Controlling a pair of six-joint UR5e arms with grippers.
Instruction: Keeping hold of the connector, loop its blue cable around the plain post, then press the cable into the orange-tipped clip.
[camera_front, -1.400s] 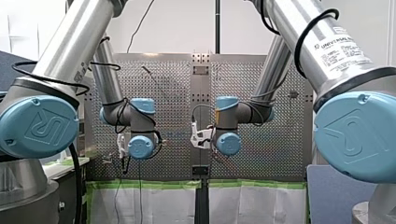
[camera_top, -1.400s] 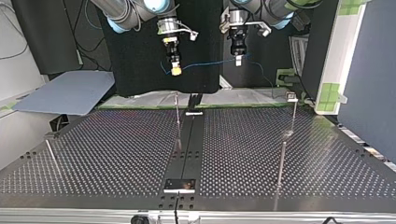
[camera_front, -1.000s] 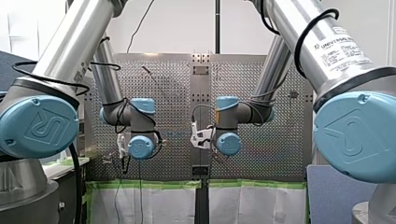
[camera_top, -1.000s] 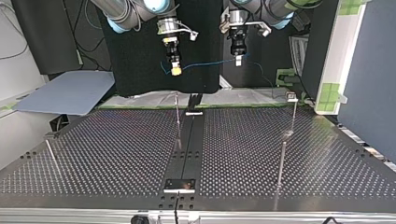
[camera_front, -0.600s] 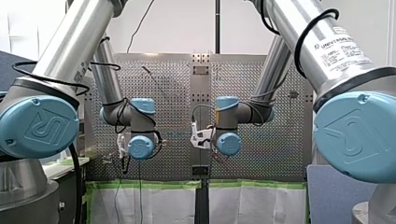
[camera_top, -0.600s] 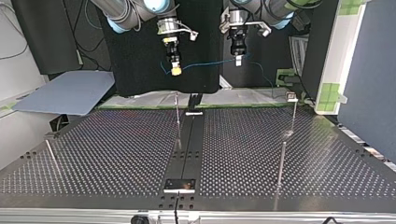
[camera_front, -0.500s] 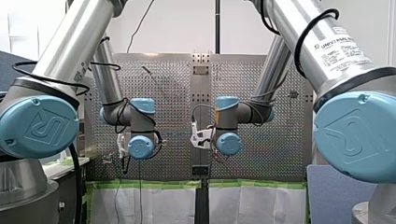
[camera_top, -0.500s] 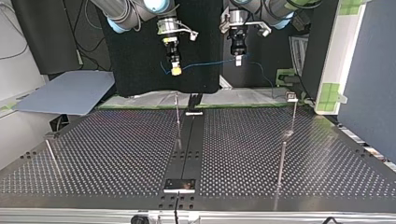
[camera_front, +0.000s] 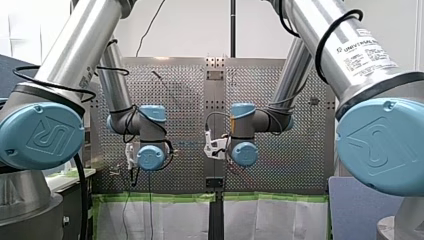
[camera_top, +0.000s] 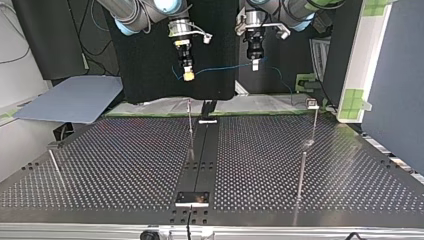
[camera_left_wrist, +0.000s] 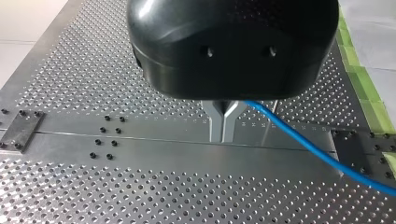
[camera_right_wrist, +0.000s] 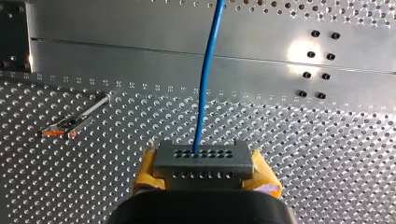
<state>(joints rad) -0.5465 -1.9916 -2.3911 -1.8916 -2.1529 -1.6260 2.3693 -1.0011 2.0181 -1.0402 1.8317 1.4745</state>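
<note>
Connector (camera_right_wrist: 201, 163) is sitting clamped in my right end effector (camera_right_wrist: 204, 171); my left end effector (camera_left_wrist: 226, 123) is pinching the blue cable (camera_left_wrist: 303, 145), apparently tensioning it above the bench (camera_left_wrist: 70, 196) for looping.

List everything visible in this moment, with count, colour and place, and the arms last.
connector: one, grey, held in my right gripper.
blue cable: one, blue, runs from the connector to my left gripper, above the table.
orange-tipped clip: one, metal with an orange tip, on the table beside my right gripper.
thin posts: four in the top view, metal, upright; I cannot tell which one carries the clip.
perforated table: one, silver, with a plain centre strip.
board: one, grey-blue, beyond the table at the top view's left.
right gripper: yellow pads, shut on the connector.
left gripper: black, metal fingers, shut on the blue cable.
</note>
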